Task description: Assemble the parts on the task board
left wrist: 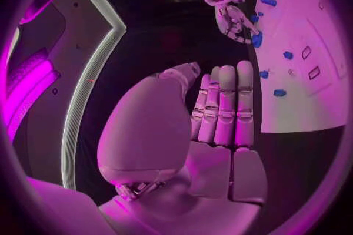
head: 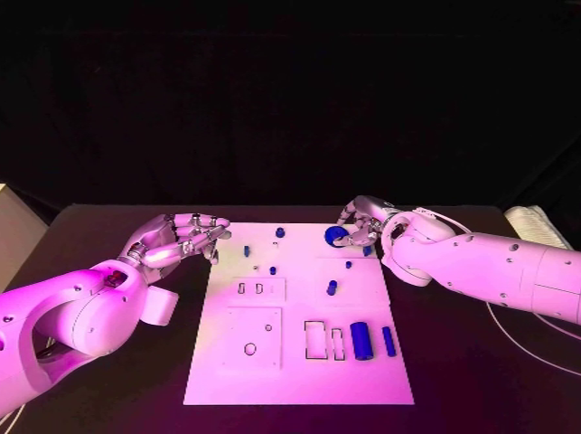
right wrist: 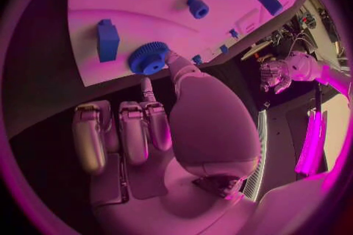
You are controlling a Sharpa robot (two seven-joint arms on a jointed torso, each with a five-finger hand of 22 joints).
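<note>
Right hand [head: 363, 223] pinches the blue gear [right wrist: 149, 58] at the task board [head: 290, 380]'s far edge; seat it squarely, pressing straight down.

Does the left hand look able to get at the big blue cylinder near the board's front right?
Probably yes: the left hand holds nothing, and the cylinder lies in the open; it must cross the task board, though.

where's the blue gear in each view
Head view: blue gear at the board's far right corner, against the right hand.
Left wrist view: gear at the board's edge, under the right hand's fingertips.
Right wrist view: gear at the board's edge, a fingertip touching it.
Shared landmark: the white task board.
</note>
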